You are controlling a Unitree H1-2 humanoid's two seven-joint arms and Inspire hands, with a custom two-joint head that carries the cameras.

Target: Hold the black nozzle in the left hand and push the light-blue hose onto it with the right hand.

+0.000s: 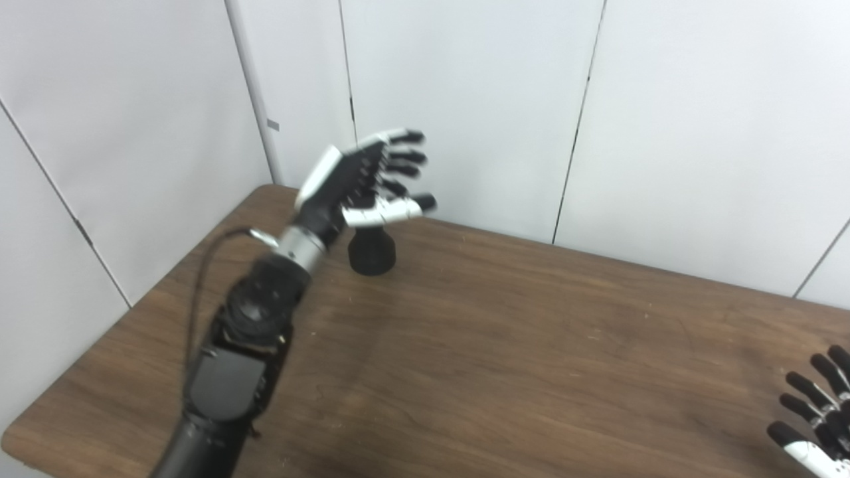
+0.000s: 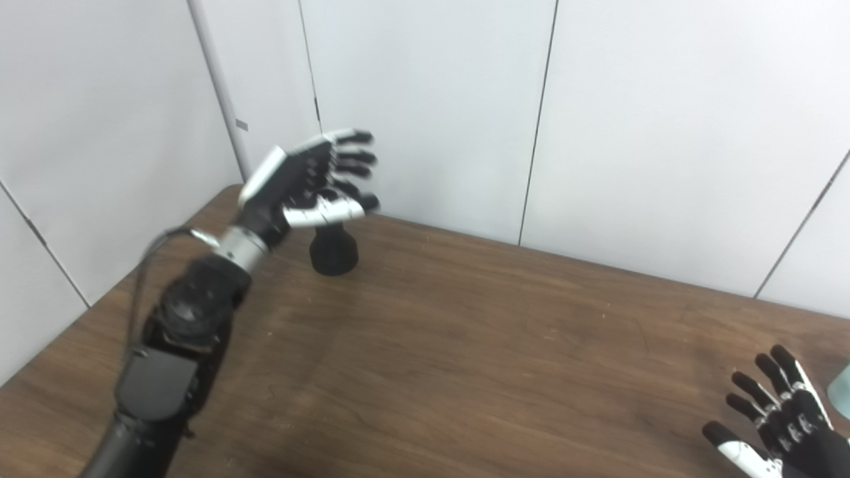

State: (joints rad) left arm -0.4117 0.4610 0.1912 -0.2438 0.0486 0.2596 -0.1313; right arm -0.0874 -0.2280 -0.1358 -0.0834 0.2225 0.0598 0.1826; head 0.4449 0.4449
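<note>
Brown wood-grain across the table (image 1: 531, 345), pale wall panels (image 1: 697, 133) behind. Near the far left corner, well in from the near edge, the black nozzle (image 1: 372, 251): on its wide round base, long axis upright, narrower neck pointing straight up, its top hidden behind the thumb (image 1: 392, 209). Just over and in front of that neck, the left hand (image 1: 362, 179), released, fingers spread and only loosely curled, holding nothing; no telling from these views whether the thumb touches the neck or merely covers it. Down at the near right corner, well apart from all this, the right hand (image 2: 777, 411), likewise slack, fingers fanned upward, nothing in the palm. Just beside it, at the very right border of the right eye view, a sliver of pale blue-green (image 2: 842, 392), probably the light-blue hose, though too cropped to say for sure or to read which way it lies. By the look of things, a late step: the left hand just off the nozzle, opening and drawing away from it, nothing grasped, nothing joined. Next, most likely: open the left hand wider and pull it back up and to the left, leaving the nozzle standing on the table.
</note>
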